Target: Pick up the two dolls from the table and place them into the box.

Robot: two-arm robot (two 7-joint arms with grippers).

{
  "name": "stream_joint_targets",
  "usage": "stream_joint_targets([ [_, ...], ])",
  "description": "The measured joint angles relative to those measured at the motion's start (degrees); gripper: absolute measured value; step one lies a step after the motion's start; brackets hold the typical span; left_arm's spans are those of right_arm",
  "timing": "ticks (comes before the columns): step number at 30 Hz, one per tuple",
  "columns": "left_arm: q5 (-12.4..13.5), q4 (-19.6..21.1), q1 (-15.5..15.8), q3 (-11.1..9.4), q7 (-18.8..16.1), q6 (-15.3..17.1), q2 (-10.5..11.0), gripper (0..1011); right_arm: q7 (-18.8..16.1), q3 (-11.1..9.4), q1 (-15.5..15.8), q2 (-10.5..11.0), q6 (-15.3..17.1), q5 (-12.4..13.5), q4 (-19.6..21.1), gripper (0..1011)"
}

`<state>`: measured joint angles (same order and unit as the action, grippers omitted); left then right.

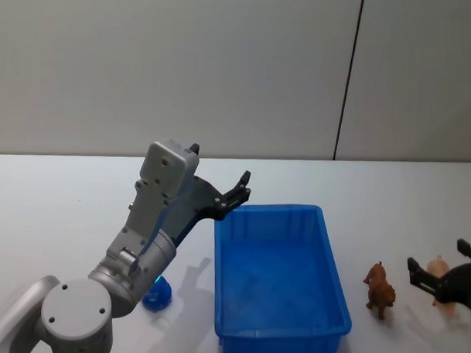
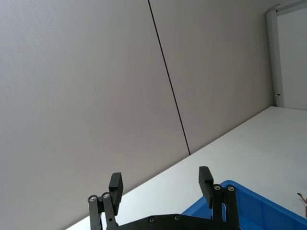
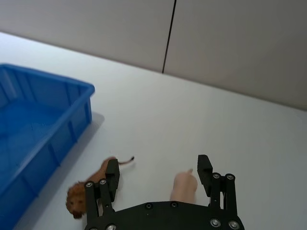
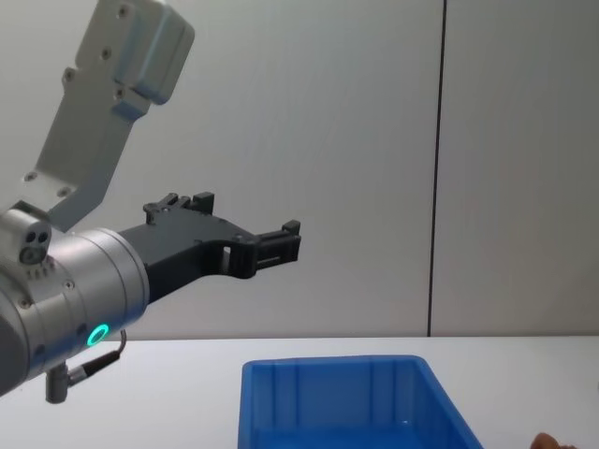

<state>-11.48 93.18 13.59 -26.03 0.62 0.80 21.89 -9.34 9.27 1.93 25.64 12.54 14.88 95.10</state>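
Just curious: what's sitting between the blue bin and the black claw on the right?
In the head view, a brown doll stands on the table between the box and the right gripper.

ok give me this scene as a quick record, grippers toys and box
left gripper: open, empty, raised near the far left corner of the box
right gripper: open, close to the table, fingers either side of the pink doll
brown doll: standing on the table, between box and pink doll
blue plush: on the table left of the box, partly behind the left arm
box: nothing inside
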Motion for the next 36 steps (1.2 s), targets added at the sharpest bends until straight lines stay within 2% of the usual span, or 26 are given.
stream_joint_targets([
  [18,0.0,0.0,0.0,0.0,0.0,0.0,0.0,1001,-1.41,0.88,-2.51,-1.15,6.14,-2.05,-6.17,1001],
  [30,0.0,0.0,0.0,0.0,0.0,0.0,0.0,1001,-1.34,1.6,-4.13,-2.45,7.61,-3.12,-9.16,998],
  [36,0.0,0.0,0.0,0.0,0.0,0.0,0.0,1001,-0.86,1.79,-4.76,-2.97,8.01,-3.28,-10.24,864],
])
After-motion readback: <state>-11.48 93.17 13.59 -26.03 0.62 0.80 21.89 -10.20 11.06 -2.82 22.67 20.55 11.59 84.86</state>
